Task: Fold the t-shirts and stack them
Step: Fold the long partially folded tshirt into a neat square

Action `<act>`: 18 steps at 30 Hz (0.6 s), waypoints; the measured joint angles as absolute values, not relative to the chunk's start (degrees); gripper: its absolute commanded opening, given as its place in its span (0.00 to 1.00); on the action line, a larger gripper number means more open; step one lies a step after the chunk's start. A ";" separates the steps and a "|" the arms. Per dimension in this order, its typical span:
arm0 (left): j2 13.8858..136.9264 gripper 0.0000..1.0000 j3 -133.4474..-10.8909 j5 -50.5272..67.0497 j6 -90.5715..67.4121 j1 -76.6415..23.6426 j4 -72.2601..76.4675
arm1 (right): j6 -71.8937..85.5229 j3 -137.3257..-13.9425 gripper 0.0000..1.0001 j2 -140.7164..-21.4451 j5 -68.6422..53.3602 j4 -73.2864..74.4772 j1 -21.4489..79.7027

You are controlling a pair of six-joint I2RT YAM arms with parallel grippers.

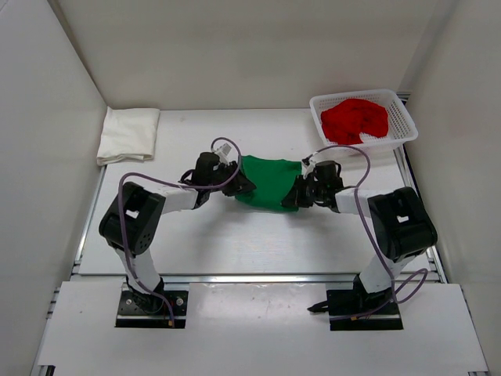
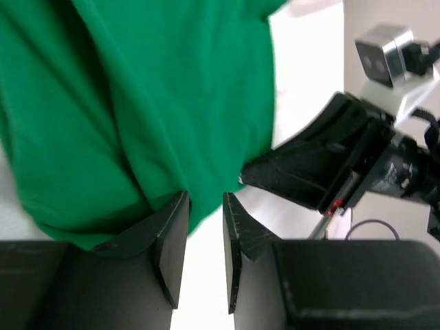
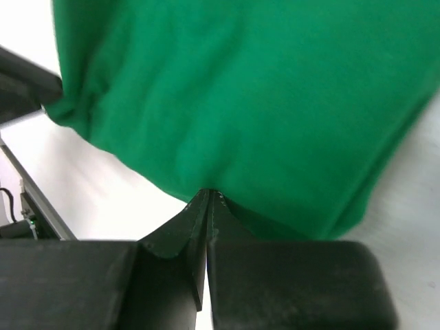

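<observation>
The green t-shirt (image 1: 266, 182) lies partly folded mid-table between my two grippers. My left gripper (image 1: 239, 185) is at its left edge; in the left wrist view (image 2: 206, 199) its jaws stand a little apart, with the green cloth (image 2: 151, 103) reaching just to the fingertips and bare table showing through the gap. My right gripper (image 1: 295, 194) is at the shirt's right edge; in the right wrist view (image 3: 208, 196) its jaws are closed on the hem of the green cloth (image 3: 261, 96). The cream-white t-shirt (image 1: 129, 135) lies folded at the back left. The red t-shirt (image 1: 356, 119) is crumpled in the basket.
The white mesh basket (image 1: 405, 119) stands at the back right corner. White walls enclose the table on the left, back and right. The right arm's gripper and camera (image 2: 357, 158) show close by in the left wrist view.
</observation>
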State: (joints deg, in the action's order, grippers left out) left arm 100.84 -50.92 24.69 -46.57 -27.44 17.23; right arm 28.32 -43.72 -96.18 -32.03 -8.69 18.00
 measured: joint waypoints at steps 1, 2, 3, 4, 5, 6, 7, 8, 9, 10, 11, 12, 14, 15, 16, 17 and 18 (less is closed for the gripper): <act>101.54 0.36 -50.92 24.56 -46.54 -27.27 17.50 | 28.49 -42.85 0.00 -96.27 -32.03 -9.58 17.91; 102.50 0.35 -50.92 24.43 -46.41 -26.98 17.91 | 28.56 -41.95 0.00 -96.33 -32.05 -10.31 17.85; 103.77 0.35 -50.92 24.25 -46.17 -26.65 18.06 | 28.69 -41.12 0.00 -96.36 -32.10 -10.92 17.80; 104.86 0.34 -50.83 23.99 -45.95 -26.35 17.98 | 28.71 -40.27 0.00 -96.36 -32.16 -11.53 17.74; 105.84 0.33 -50.28 23.79 -45.74 -25.89 18.04 | 28.77 -39.40 0.00 -96.36 -32.32 -12.08 17.56; 106.43 0.33 -49.43 23.73 -45.58 -25.39 18.04 | 28.88 -38.81 0.00 -96.36 -32.47 -12.47 17.54; 106.65 0.32 -48.14 23.64 -45.52 -24.67 18.06 | 28.93 -38.24 0.00 -96.33 -32.64 -12.95 17.52; 106.37 0.32 -46.78 24.29 -45.47 -23.77 18.52 | 28.93 -37.80 0.00 -96.27 -32.77 -13.32 17.47; 105.47 0.31 -45.47 24.23 -45.23 -23.00 18.59 | 28.93 -37.36 0.00 -96.18 -32.93 -13.61 17.41; 104.18 0.31 -43.57 23.92 -45.04 -22.09 18.74 | 28.91 -36.88 0.01 -95.98 -32.99 -13.76 17.32; 102.74 0.32 -41.65 23.86 -45.04 -21.19 18.65 | 28.93 -36.49 0.00 -95.83 -33.06 -13.80 17.19; 100.68 0.32 -39.05 23.66 -45.06 -20.10 18.98 | 28.91 -36.05 0.00 -95.64 -33.08 -13.80 17.08; 95.57 0.33 -34.59 22.57 -44.97 -17.98 17.43 | 28.93 -35.68 0.00 -95.26 -33.17 -13.63 16.93; 93.19 0.35 -33.28 21.74 -44.93 -17.19 16.05 | 28.86 -35.68 0.00 -95.13 -33.08 -13.52 16.88; 90.94 0.34 -32.73 20.58 -44.88 -16.58 14.41 | 28.88 -35.68 0.00 -95.04 -33.06 -13.32 16.84; 88.82 0.35 -32.80 19.40 -44.80 -16.73 13.08 | 28.88 -35.68 0.00 -94.89 -33.06 -12.99 16.80; 86.48 0.36 -33.67 17.72 -44.58 -17.78 11.25 | 28.82 -35.68 0.00 -94.59 -33.01 -12.53 16.80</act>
State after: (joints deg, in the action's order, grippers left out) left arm 86.48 -33.67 17.72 -44.58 -17.78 11.25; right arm 28.82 -35.68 -94.59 -33.01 -12.53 16.80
